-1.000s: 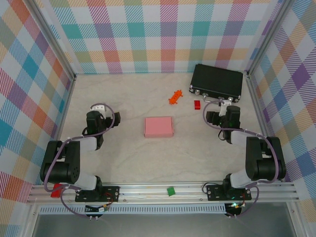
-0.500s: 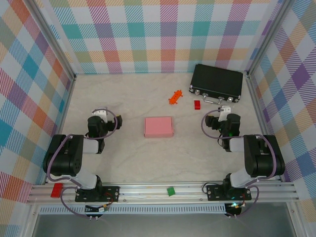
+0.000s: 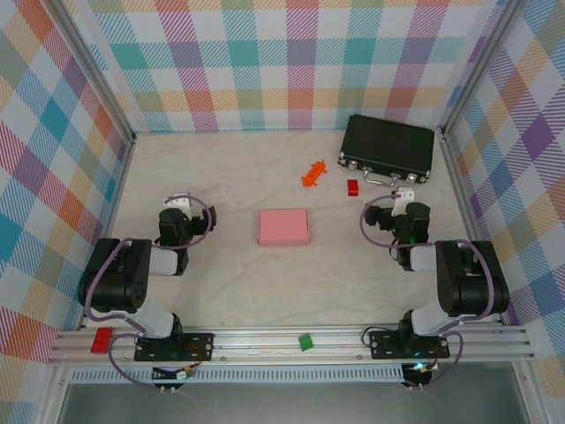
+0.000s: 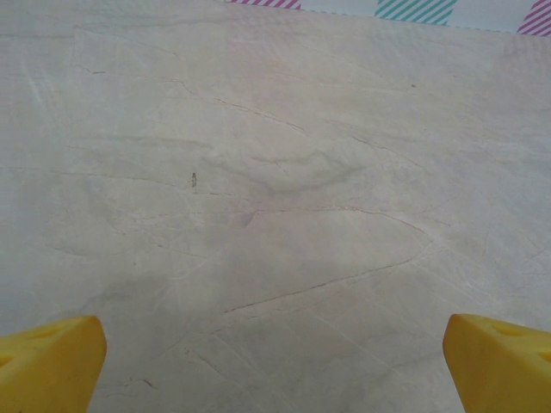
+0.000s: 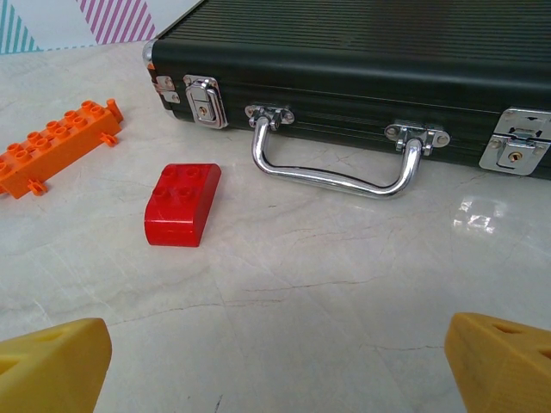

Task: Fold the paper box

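The paper box (image 3: 283,227) is a light-pink rectangle lying flat in the middle of the table, with nothing touching it. My left gripper (image 3: 180,203) is well to its left, held low and pointing away from the bases. In the left wrist view its yellow fingertips (image 4: 47,361) sit far apart over bare table, so the left gripper (image 4: 275,374) is open and empty. My right gripper (image 3: 402,198) is to the right of the box, just short of the black case. It too is open and empty, its yellow fingertips (image 5: 52,366) spread wide over bare table.
A black case (image 3: 388,147) with a chrome handle (image 5: 331,172) stands at the back right. A small red block (image 5: 182,204) and an orange toy (image 5: 60,146) lie in front of it to the left. Checkered walls enclose the table. A green piece (image 3: 305,341) sits on the front rail.
Both arms have shifted only slightly over the last second. The pink box has not moved.
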